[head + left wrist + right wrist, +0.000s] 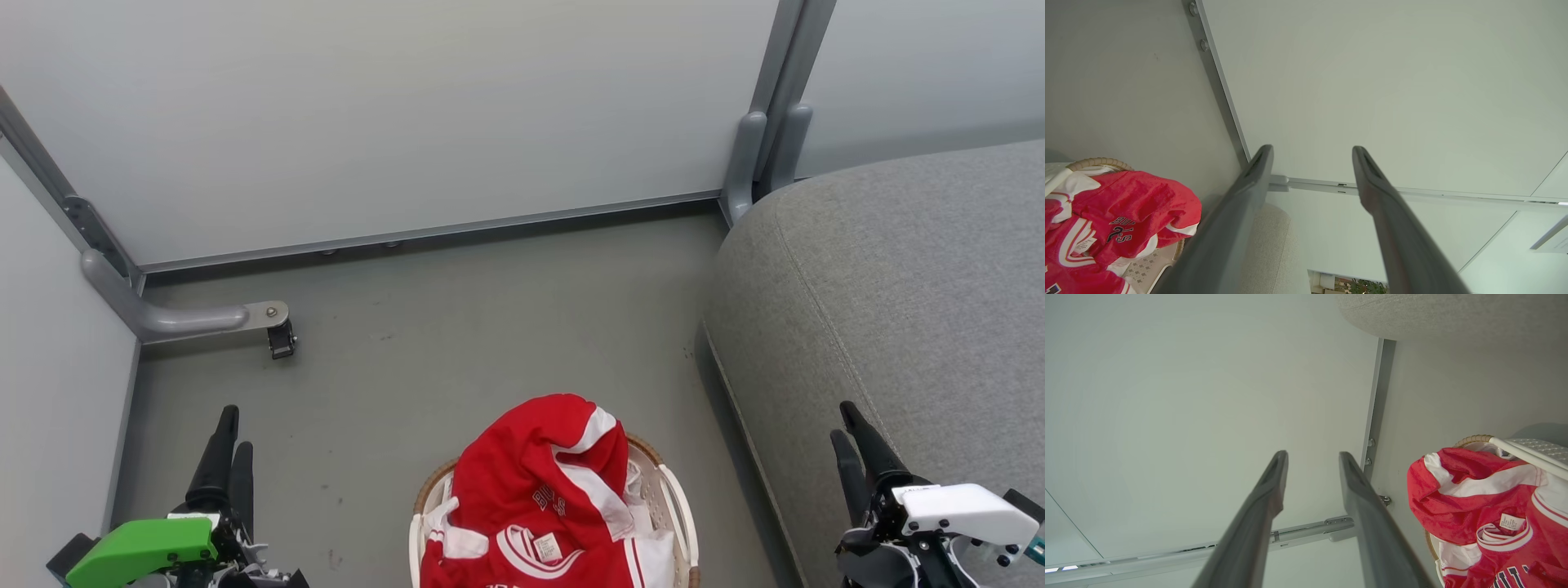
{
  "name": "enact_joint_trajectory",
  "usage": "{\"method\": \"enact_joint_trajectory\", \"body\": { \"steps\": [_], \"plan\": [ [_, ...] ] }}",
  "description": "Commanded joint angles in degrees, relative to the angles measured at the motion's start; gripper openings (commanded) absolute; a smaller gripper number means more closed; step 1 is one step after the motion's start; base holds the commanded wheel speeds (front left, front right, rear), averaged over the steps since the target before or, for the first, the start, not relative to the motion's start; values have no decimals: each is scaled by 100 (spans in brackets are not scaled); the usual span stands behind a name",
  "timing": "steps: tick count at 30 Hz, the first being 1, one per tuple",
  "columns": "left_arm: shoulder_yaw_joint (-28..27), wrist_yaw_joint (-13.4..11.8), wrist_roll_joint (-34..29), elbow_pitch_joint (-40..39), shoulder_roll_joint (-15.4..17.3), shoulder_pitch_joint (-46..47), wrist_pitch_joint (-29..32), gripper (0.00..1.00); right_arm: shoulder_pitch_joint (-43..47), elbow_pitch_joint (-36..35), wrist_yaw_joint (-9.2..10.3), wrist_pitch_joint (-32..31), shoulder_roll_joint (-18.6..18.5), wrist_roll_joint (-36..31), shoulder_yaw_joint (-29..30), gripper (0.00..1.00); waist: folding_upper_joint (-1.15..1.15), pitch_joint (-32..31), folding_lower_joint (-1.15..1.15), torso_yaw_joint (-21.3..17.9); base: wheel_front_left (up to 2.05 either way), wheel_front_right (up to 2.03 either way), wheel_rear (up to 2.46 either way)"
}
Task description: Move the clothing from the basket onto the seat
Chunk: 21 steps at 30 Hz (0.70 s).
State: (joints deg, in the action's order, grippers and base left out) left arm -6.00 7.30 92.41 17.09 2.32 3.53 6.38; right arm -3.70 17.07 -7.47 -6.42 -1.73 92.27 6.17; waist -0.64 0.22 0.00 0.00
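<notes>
The big grey seat [898, 310] is just beside my right pincer [842, 421]. The basket [673, 498] sits between my two pincers. The red clothing [531, 490] is piled in it. My left pincer [237, 430] is half open and holds nothing. My right pincer is open a bit more and holds nothing too.

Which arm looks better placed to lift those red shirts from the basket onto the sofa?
Probably the right. The left gripper and right gripper both hang open, about equally far from the shirts in the basket, but the right one sits by the sofa, so it need not reach across.
</notes>
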Motion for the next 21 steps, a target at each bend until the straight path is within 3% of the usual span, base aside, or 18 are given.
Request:
{"method": "enact_joint_trajectory", "body": {
  "steps": [1,13,21],
  "plan": [
    [38,7,-34,-107,10,63,-65,100,-55,-105,-1,64,-30,-31,-40,100,1,-1,0,0,0,0,0],
    [296,10,-333,-324,18,-77,-398,100,26,-281,-1,398,-48,-331,-201,100,7,0,0,-6,0,0,0],
    [338,11,-973,-459,24,-150,-601,100,17,-337,-2,602,-58,-1138,-112,100,12,2,0,-4,0,0,0]
  ]
}}
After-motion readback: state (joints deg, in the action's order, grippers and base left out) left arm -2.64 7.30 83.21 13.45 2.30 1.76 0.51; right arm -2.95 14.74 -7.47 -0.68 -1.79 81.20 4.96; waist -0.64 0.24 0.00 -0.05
